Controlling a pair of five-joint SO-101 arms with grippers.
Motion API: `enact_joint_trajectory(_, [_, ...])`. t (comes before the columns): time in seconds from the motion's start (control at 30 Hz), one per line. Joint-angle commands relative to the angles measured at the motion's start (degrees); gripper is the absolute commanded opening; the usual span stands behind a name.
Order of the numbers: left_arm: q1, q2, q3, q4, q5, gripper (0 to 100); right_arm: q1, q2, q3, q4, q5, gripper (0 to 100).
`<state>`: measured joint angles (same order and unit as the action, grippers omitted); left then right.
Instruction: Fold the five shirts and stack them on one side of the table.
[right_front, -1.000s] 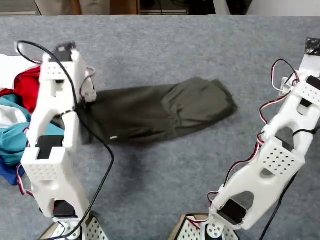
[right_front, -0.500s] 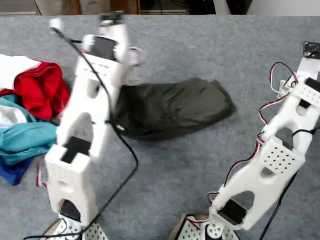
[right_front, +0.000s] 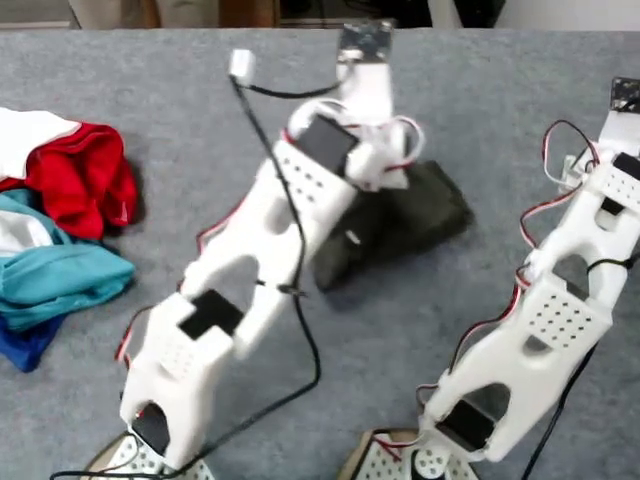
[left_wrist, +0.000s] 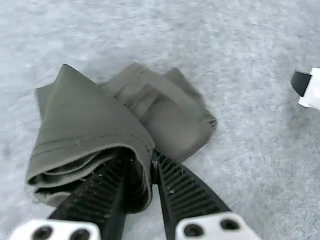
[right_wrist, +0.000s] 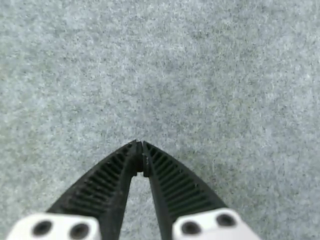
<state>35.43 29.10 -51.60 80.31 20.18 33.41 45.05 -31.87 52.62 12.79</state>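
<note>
A dark olive shirt (right_front: 400, 222) lies at the middle of the grey table, doubled over on itself. My left gripper (left_wrist: 142, 167) is shut on the shirt's folded edge (left_wrist: 90, 140) and holds it over the rest of the olive shirt (left_wrist: 170, 120). In the high view the left arm (right_front: 300, 200) stretches across the table to the shirt's right part. My right gripper (right_wrist: 140, 160) is shut on nothing above bare table, with its arm (right_front: 560, 300) at the right edge.
A heap of unfolded shirts lies at the left edge: red (right_front: 85, 180), white (right_front: 25, 135), teal (right_front: 55, 275) and blue (right_front: 25, 345). Grey table (right_front: 200, 110) surrounds the olive shirt. A white part of the right arm (left_wrist: 309, 87) shows in the left wrist view.
My left gripper has dragged the olive shirt's left end rightwards across the table, folding it over the right half. The right arm has stayed still.
</note>
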Motion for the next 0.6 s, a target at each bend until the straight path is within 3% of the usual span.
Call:
enact_joint_trajectory(0.0, [2.20,1.01,-2.55,-5.98,1.14,2,1.01,-0.40,-2.86,-1.05,-0.26,0.5])
enact_joint_trajectory(0.23, [3.69,5.23,-2.55,-15.65,2.20,2,0.84,-0.40,-2.86,-1.05,-0.26,0.5])
enact_joint_trajectory(0.43, [5.01,8.13,-2.64,-16.97,2.20,2,0.84,-0.40,-2.86,-1.05,-0.53,0.5])
enact_joint_trajectory(0.57, [5.10,8.75,-2.64,-17.05,3.25,10,0.75,-0.40,-2.77,-0.88,-0.53,0.5])
